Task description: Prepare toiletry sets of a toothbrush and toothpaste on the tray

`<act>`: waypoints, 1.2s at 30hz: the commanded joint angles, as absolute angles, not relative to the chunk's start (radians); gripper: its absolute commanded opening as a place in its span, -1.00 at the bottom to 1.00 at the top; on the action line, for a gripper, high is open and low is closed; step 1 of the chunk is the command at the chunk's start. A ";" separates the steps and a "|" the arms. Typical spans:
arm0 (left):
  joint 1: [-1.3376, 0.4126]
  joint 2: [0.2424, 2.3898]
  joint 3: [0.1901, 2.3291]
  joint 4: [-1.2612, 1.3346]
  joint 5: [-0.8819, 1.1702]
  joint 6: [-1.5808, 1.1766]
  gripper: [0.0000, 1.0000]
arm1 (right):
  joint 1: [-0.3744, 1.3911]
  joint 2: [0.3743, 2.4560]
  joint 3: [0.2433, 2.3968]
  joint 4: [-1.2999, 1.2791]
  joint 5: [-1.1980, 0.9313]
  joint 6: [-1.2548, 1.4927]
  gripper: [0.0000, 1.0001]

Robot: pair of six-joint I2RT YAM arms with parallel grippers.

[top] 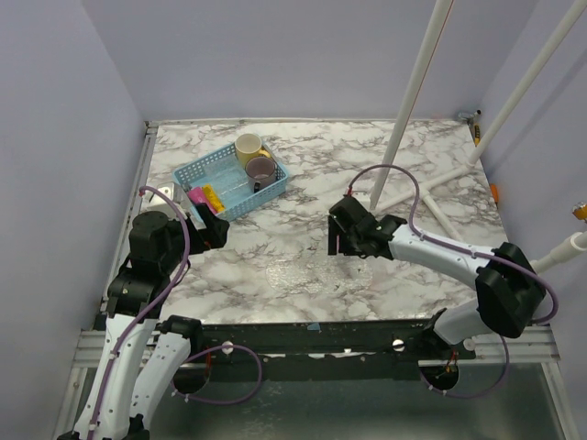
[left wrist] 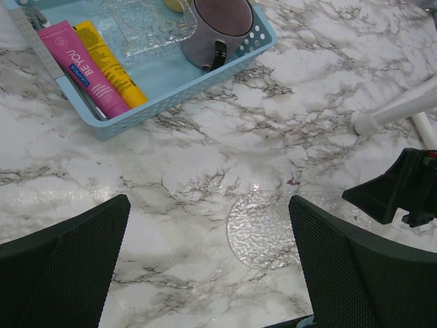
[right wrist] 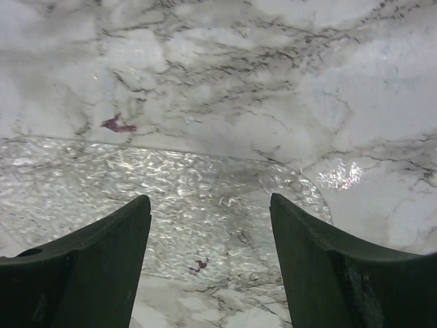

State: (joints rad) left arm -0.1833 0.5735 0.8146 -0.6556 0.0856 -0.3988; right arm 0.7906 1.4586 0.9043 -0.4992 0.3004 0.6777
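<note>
Pink soft toothpaste tube [left wrist: 82, 68] and yellow soft tube [left wrist: 109, 65] lie side by side in the blue plastic mesh basket [left wrist: 184, 89], next to the purple mug [left wrist: 222, 27]. Toothbrushes can't be made out clearly. The clear textured glass-like tray [left wrist: 263, 229] sits on the marble table and looks bare. Left gripper [left wrist: 208, 201] is spread wide and empty, near the basket's near end. Right gripper [right wrist: 209, 205] has its jaws apart, empty, over the tray.

Step judged: fetching the first set item; nothing placed yet. Next likely needs the left arm to reach over the basket wall, pinch one tube across its width, lift it clear and carry it to the tray.
</note>
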 commanded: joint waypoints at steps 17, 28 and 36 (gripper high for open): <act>-0.179 0.559 0.808 -0.660 0.109 -0.390 0.97 | 0.819 1.727 1.120 -0.441 0.360 0.669 0.50; -0.179 0.573 0.808 -0.658 0.118 -0.391 0.98 | 0.839 1.793 1.124 -0.395 0.357 0.713 0.50; -0.179 0.572 0.807 -0.658 0.118 -0.392 0.97 | 0.872 1.838 1.135 -0.390 0.376 0.747 0.51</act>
